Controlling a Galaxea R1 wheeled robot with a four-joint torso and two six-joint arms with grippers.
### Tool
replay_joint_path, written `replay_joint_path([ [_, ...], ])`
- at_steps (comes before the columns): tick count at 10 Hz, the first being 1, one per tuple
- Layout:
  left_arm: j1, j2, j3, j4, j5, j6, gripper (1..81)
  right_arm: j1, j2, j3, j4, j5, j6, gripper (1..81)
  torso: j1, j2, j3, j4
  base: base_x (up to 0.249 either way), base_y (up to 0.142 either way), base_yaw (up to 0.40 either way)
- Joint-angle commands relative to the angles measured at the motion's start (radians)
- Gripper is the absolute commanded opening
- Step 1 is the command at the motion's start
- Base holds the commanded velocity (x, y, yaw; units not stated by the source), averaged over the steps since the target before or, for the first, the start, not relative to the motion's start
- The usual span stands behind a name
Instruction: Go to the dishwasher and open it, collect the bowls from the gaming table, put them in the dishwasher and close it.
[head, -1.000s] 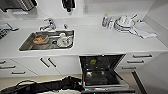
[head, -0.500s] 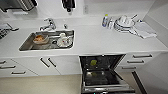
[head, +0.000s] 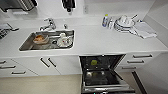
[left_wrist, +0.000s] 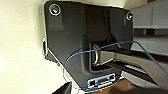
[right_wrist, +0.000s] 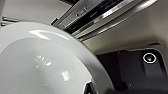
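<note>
**Dishwasher standing open under the white counter**

The dishwasher (head: 102, 72) is sitting open below the counter (head: 100, 41), right of the sink (head: 47, 41), its door (head: 105, 86) hanging down toward the near side. Inside the dark cavity a pale yellow-green bowl (head: 94, 62) is lying on the rack, toward the far side. White cabinet doors (head: 50, 65) are flanking the machine on the left, and drawers (head: 140, 60) are lining up on the right.

In the sink an orange bowl (head: 40, 38) is resting at the left end, with a white dish (head: 63, 41) lying beside it. At the far right of the counter, stacked plates (head: 123, 23) are sitting next to a folded cloth (head: 143, 30), and a small bottle (head: 105, 20) is standing just left of them.

In the right wrist view a glossy white bowl (right_wrist: 37, 65) is looming large, with the steel edge of the dishwasher door (right_wrist: 100, 15) beyond it. Whether the right gripper is clamping it, I cannot tell; the left gripper's state is equally unclear.
</note>
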Motion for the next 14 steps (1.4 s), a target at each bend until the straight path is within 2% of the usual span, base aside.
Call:
replay_joint_path([
  [1, 0.138, 0.073, -0.31, 0.058, -0.333, -0.003, 81.1, 0.147, -0.088, 0.022, 0.104, -0.116, 0.002, 1.0, 0.0, 0.0, 0.0, 0.0, 0.0, 0.0, 0.0],
  [3, 0.198, 0.117, -0.428, 0.058, -0.412, -0.005, 81.1, 0.22, -0.062, -0.01, 0.157, -0.123, 0.002, 1.0, 0.0, 0.0, 0.0, 0.0, 0.0, 0.0, 0.0],
  [5, 0.278, 0.185, -0.533, 0.059, -0.47, 0.001, 81.1, 0.311, 0.015, -0.067, 0.214, -0.174, 0.002, 1.0, 0.0, 0.0, 0.0, 0.0, 0.0, 0.0, 0.0],
  [6, 0.313, 0.246, -0.624, 0.061, -0.479, 0.003, 81.1, 0.346, 0.104, -0.135, 0.242, -0.217, 0.002, 1.0, 0.0, 0.0, 0.0, 0.0, 0.0, 0.0, 0.0],
  [7, 0.35, 0.292, -0.699, 0.059, -0.508, 0.003, 81.1, 0.372, 0.168, -0.192, 0.26, -0.225, 0.002, 1.0, 0.0, 0.0, 0.0, 0.0, 0.0, 0.0, 0.0],
  [8, 0.382, 0.327, -0.761, 0.065, -0.553, 0.003, 81.1, 0.398, 0.23, -0.257, 0.282, -0.251, 0.003, 1.0, 0.0, 0.0, 0.0, 0.0, 0.0, 0.0, 0.0],
  [9, 0.411, 0.37, -0.831, 0.065, -0.572, 0.003, 81.1, 0.427, 0.305, -0.335, 0.303, -0.286, 0.002, 1.0, 0.0, 0.0, 0.0, 0.0, 0.0, 0.0, 0.0],
  [10, 0.438, 0.413, -0.887, 0.07, -0.581, 0.004, 81.1, 0.453, 0.349, -0.369, 0.316, -0.291, 0.002, 1.0, 0.0, 0.0, 0.0, 0.0, 0.0, 0.0, 0.0],
  [12, 0.486, 0.463, -0.921, 0.073, -0.62, 0.006, 81.1, 0.495, 0.429, -0.421, 0.34, -0.291, 0.009, 1.0, 0.0, 0.0, 0.0, 0.0, 0.0, 0.0, 0.0],
  [14, 0.52, 0.512, -0.938, 0.064, -0.608, 0.069, 81.1, 0.536, 0.485, -0.492, 0.366, -0.294, 0.028, 1.0, 0.0, 0.0, 0.0, 0.0, 0.0, 0.0, 0.0],
])
